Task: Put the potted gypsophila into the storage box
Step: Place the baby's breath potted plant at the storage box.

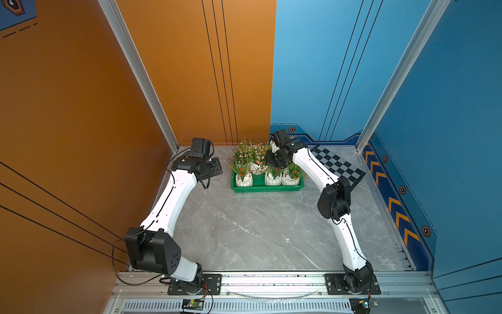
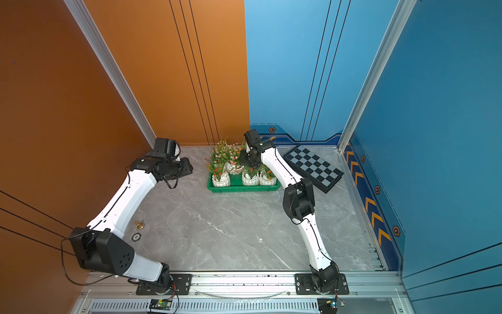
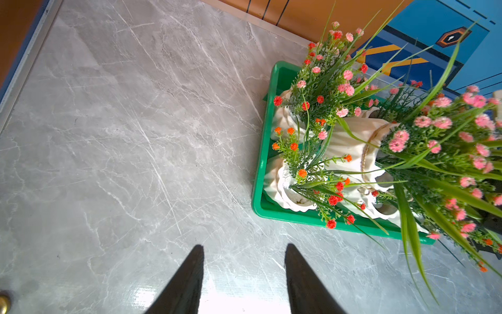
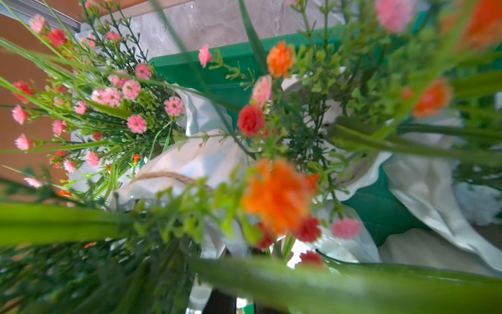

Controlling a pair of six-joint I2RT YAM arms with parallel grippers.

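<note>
The storage box [image 1: 267, 189] [image 2: 243, 189] is a green tray at the back of the table. It holds several potted gypsophila, with white pots [image 1: 243, 179] [image 1: 273, 178] [image 1: 290, 178] along its near side. In the left wrist view one pot [image 3: 353, 146], with twine round its rim, stands among the others. My right gripper [image 1: 275, 160] [image 2: 248, 160] [image 4: 243, 301] is down among the sprigs over the box and shut. Foliage hides whether it holds any stems. My left gripper [image 3: 244, 261] [image 1: 214, 168] hangs open and empty over bare table left of the box [image 3: 258, 190].
A black-and-grey chequered board [image 1: 336, 164] [image 2: 312, 168] lies right of the box, partly under the right arm. Small brass pieces [image 2: 139, 224] and a round disc [image 2: 136, 237] sit by the left arm. Orange and blue walls close in the back and sides.
</note>
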